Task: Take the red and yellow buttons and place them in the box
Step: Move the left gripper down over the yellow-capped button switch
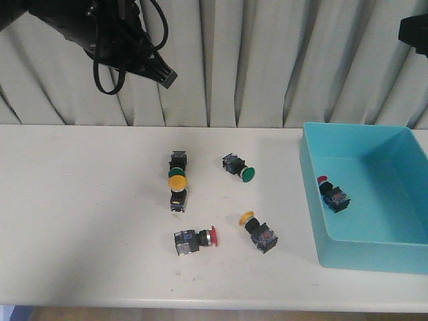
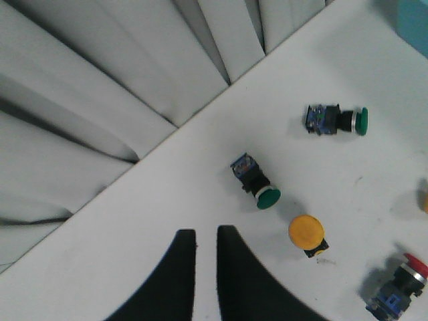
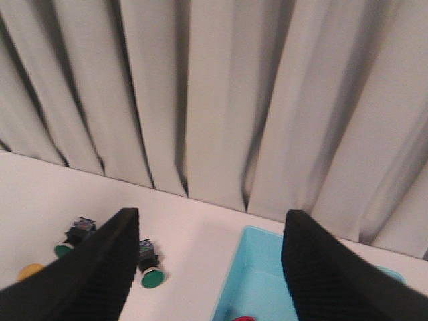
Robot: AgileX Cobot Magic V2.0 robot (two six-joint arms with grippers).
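Grey curtain behind the white table. I'm holding my left tool nearly pressed together and empty; right tool spread, high over the box. I'm eyeing the yellow button at table centre: light, rigid, slick cap, so grab the black body.

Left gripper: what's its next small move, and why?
Probably lower the left gripper toward the yellow button below it. It sits high, nearly shut and empty; one red button is already in the box, while three red and yellow ones remain out.

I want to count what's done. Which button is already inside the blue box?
Only the red-capped button lies inside the turquoise box, near its left wall. The other red button, both yellow ones and both green ones are on the table.
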